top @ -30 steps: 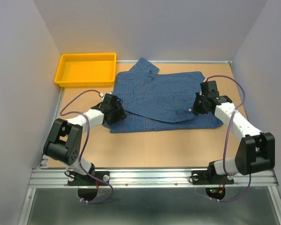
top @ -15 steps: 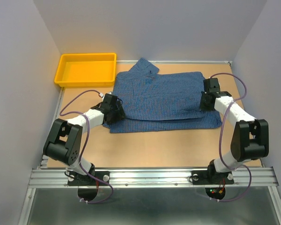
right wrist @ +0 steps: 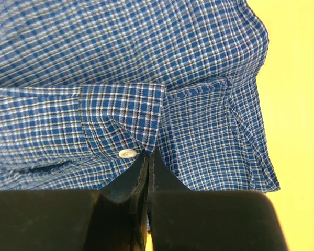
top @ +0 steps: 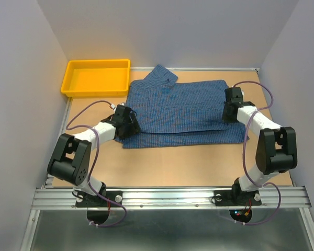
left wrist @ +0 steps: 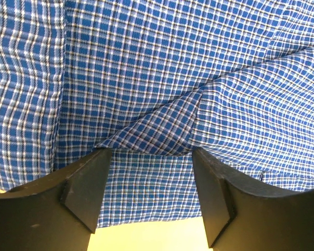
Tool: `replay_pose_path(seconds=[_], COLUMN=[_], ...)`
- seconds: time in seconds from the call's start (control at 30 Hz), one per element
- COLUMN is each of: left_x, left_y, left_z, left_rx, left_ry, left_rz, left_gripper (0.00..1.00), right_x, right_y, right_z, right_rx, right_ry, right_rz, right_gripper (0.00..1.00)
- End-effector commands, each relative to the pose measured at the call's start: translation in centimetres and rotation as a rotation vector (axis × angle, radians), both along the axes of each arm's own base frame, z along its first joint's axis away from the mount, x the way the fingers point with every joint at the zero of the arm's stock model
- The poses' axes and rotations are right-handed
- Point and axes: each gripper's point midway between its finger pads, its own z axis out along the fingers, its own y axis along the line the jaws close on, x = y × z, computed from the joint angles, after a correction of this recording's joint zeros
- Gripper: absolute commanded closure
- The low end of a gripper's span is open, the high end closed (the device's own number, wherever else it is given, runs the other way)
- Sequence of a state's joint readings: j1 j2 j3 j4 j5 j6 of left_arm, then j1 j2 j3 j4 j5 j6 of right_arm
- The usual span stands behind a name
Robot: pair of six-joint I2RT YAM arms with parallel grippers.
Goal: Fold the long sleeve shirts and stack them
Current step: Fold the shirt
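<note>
Left gripper point(left wrist: 146, 172) hasn't moved: low at the shirt's point(top: 178, 107) near-left edge, jaws wide astride a crease, gripping nothing. Shirt lies flat mid-table. Right gripper point(right wrist: 148, 157) has pulled back to the shirt's right edge with its elbow raised, pinched shut on the buttoned cuff point(right wrist: 120, 125); sleeve fold likely underway.

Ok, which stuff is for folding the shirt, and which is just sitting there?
For the job: blue checked shirt, left gripper, right gripper.
Just lying about: yellow tray, table.
</note>
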State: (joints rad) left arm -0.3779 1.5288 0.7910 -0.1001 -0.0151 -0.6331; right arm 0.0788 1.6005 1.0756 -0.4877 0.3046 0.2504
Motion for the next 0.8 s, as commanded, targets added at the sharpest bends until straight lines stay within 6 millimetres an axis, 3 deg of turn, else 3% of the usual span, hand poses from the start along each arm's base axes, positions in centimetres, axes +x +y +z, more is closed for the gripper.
replay_pose_path(seconds=[0.0, 0.1, 0.13, 0.2, 0.23, 0.3, 0.37, 0.4, 0.5, 0.53, 0.6, 0.63, 0.67, 0.7, 0.77], left_x=[-1.4, -1.4, -1.2, -1.3, -1.2, -1.3, -1.1, -0.9, -0.8, -0.5, 0.2, 0.5, 0.9, 1.8, 2.8], left_y=[0.9, 0.9, 0.8, 0.8, 0.7, 0.6, 0.2, -0.1, -1.7, -2.8, -4.3, -5.6, -6.3, -7.3, -8.6], left_z=[0.6, 1.7, 2.3, 2.9, 3.8, 4.9, 7.2, 8.4, 10.7, 11.5, 12.5, 12.6, 12.6, 12.4, 12.2], left_rx=[0.020, 0.010, 0.004, 0.000, -0.010, -0.020, -0.045, -0.055, -0.109, -0.123, -0.150, -0.170, -0.182, -0.198, -0.233], left_ry=[0.016, -0.006, -0.020, -0.024, -0.042, -0.058, -0.112, -0.141, -0.187, -0.204, -0.242, -0.242, -0.248, -0.257, -0.274], left_rz=[0.013, 0.015, 0.013, 0.009, 0.004, -0.003, -0.017, -0.027, -0.076, -0.102, -0.133, -0.166, -0.179, -0.183, -0.190], left_gripper=[0.23, 0.21, 0.20, 0.18, 0.17, 0.16, 0.16, 0.16, 0.16, 0.16, 0.17, 0.17, 0.17, 0.18, 0.19], right_x=[0.0, -0.4, -0.5, -0.4, -0.2, 0.1, 0.9, 1.1, 2.1, 3.0, 3.7, 3.1, 4.4, 4.4, 5.4], right_y=[-1.4, -1.9, -2.2, -2.1, -2.1, -1.9, -1.2, -0.7, 2.7, 5.2, 7.8, 9.8, 10.6, 11.9, 12.5], right_z=[-0.3, -0.2, -0.2, 0.1, 0.6, 1.9, 4.5, 6.0, 7.7, 8.8, 9.4, 8.4, 9.5, 9.5, 8.2], right_rx=[-0.048, -0.066, -0.077, -0.073, -0.065, -0.051, -0.004, 0.024, 0.204, 0.319, 0.466, 0.565, 0.613, 0.689, 0.722], right_ry=[-0.025, -0.034, -0.033, -0.044, -0.057, -0.093, -0.164, -0.207, -0.265, -0.315, -0.364, -0.347, -0.427, -0.435, -0.471], right_rz=[-0.075, -0.114, -0.126, -0.134, -0.137, -0.142, -0.130, -0.115, -0.033, 0.049, 0.093, 0.150, 0.190, 0.211, 0.235], right_gripper=[0.99, 0.94, 0.88, 0.68, 0.52, 0.40, 0.31, 0.30, 0.30, 0.30, 0.30, 0.30, 0.30, 0.30, 0.30])
